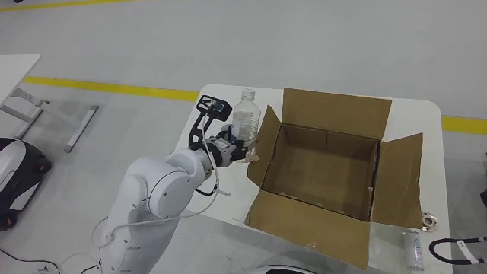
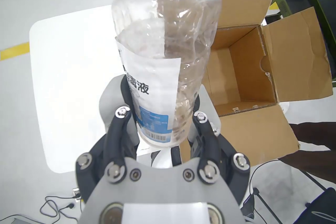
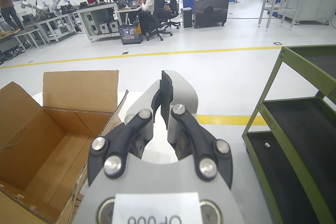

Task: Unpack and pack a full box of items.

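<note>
Beside the open box (image 1: pixel 335 112), my L end effector (image 2: pixel 160 104) is clamped on an upright clear bottle (image 2: pixel 168 33); R end effector (image 3: pixel 163 95) fingers together, empty.

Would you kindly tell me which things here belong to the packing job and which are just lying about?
Job:
clear bottle, held in the left gripper
open cardboard box
small bottle lying on the table

Lying about:
green cart
cables on the floor
</note>
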